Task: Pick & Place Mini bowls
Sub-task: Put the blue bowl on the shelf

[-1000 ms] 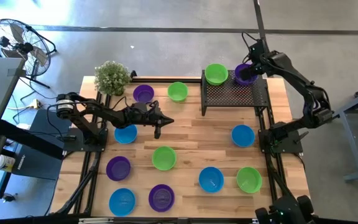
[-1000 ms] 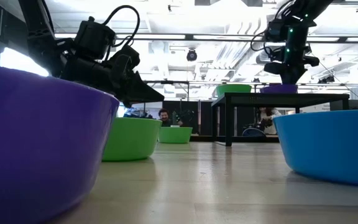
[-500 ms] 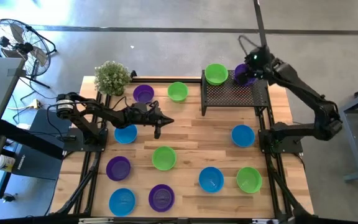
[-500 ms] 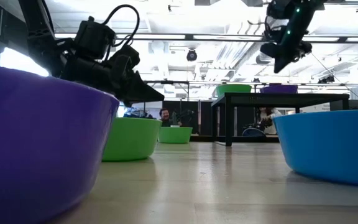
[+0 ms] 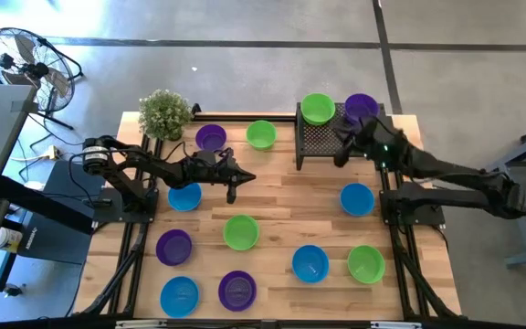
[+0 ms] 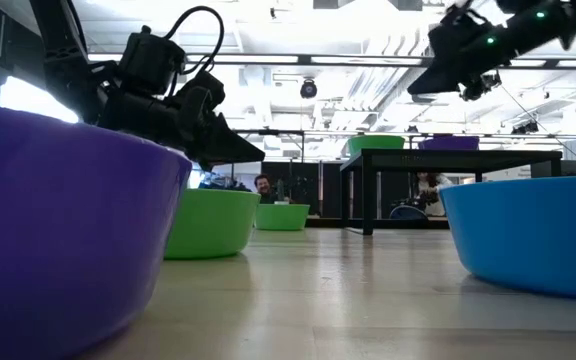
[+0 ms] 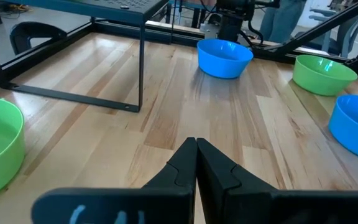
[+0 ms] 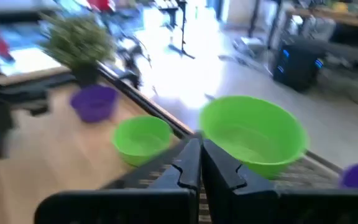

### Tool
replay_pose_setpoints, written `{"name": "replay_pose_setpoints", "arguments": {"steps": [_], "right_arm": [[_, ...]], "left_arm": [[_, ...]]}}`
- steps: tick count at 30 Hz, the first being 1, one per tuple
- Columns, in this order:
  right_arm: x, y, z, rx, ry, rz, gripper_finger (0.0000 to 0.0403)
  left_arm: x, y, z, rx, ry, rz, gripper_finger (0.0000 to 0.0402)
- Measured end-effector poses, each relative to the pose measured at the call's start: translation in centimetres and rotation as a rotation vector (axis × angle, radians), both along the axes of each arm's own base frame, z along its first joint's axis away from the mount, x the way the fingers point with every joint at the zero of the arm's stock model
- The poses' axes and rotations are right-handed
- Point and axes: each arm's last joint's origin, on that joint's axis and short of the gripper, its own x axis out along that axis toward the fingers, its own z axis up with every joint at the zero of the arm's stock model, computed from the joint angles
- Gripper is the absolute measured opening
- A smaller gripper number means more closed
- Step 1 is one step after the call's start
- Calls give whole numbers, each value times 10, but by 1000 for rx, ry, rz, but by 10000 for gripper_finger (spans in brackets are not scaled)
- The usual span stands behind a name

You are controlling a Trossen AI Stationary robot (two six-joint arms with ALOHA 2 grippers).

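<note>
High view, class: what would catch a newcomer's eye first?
Bright mini bowls in blue, green and purple dot the wooden table. A green bowl and a purple bowl sit on the black mesh rack at the far edge, with the right gripper shut over the rack.

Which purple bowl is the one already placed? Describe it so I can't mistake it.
Find the black mesh rack at the table's far right corner. Two bowls sit on it: the purple bowl lies right of the green bowl. It is the only purple one raised off the tabletop.

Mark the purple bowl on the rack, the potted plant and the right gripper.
purple bowl [image 5: 362, 104], high view, inside centre.
potted plant [image 5: 164, 112], high view, foliage.
right gripper [image 5: 340, 157], high view, shut fingertips.
</note>
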Motion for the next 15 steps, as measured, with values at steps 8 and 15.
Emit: {"name": "replay_pose_setpoints", "arguments": {"steps": [8,15], "right_arm": [[5,38,-23,-92,-100,166,4],[6,61,-39,-175,-226,378,1]], "left_arm": [[1,-2,8,1,-86,-67,1],[-4,-4,26,8,-130,-87,1]]}}
